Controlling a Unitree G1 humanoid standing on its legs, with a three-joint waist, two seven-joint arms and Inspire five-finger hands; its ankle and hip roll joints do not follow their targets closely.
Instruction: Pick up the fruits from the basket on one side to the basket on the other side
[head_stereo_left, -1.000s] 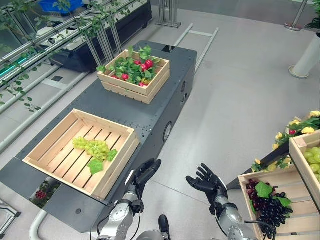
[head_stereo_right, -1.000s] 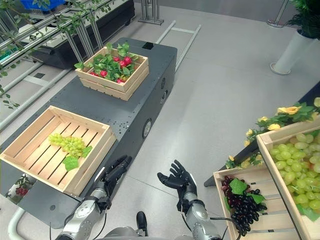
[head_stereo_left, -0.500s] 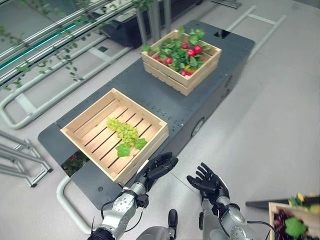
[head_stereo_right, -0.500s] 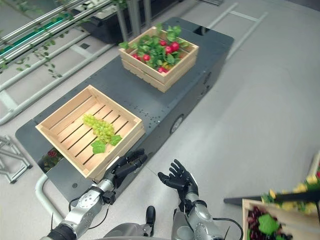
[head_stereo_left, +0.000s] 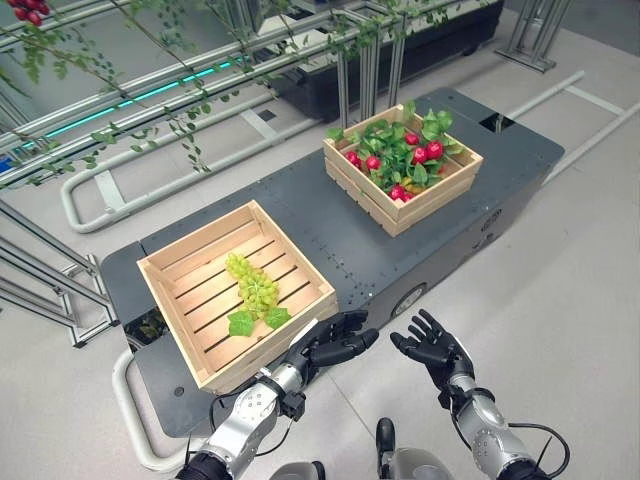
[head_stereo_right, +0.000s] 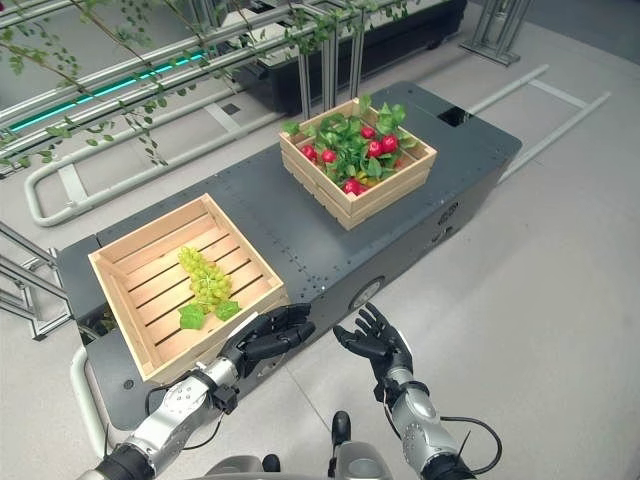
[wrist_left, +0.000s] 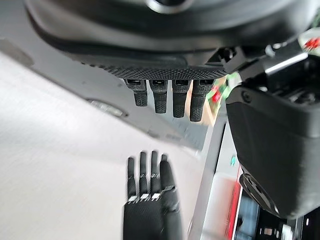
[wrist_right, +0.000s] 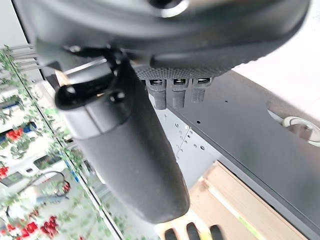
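Grapes (head_stereo_left: 252, 288) lie in the near wooden crate (head_stereo_left: 180, 268) on the dark cart (head_stereo_left: 330, 220), just beyond the left hand (head_stereo_left: 335, 340). Both it and the right hand (head_stereo_left: 432, 345) hover empty, fingers spread, off the cart's near edge.

A green grape bunch (head_stereo_left: 254, 290) with two leaves lies along the slats of the near crate (head_stereo_left: 172, 266), a pale wooden slatted box otherwise bare, sitting on the dark bench (head_stereo_left: 310, 215). The far crate (head_stereo_left: 440, 192), of the same wood, stands well apart on the bench, holding red fruits (head_stereo_left: 432, 150) among green leaves.
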